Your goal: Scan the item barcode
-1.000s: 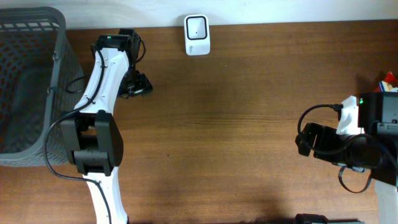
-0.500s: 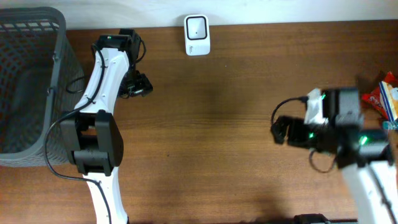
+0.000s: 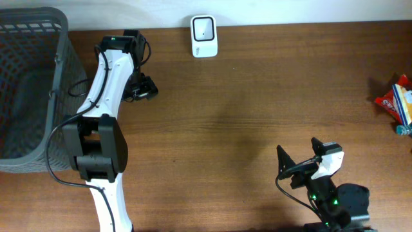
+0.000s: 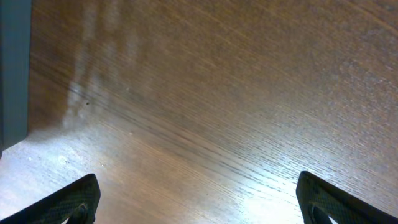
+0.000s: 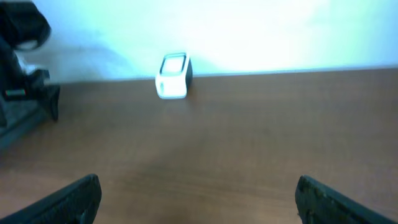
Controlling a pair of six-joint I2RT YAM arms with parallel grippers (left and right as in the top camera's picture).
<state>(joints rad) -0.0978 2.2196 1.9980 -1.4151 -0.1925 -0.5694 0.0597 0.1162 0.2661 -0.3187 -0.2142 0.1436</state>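
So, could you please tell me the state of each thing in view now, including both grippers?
Left gripper: open, empty, above the table.
Right gripper: open, empty, aimed across the table.
Scanner: at the far edge, nothing in front of it.
Basket: upright at the left, nothing visible inside.
Snack packet: lying at the right edge, partly out of frame, not held.
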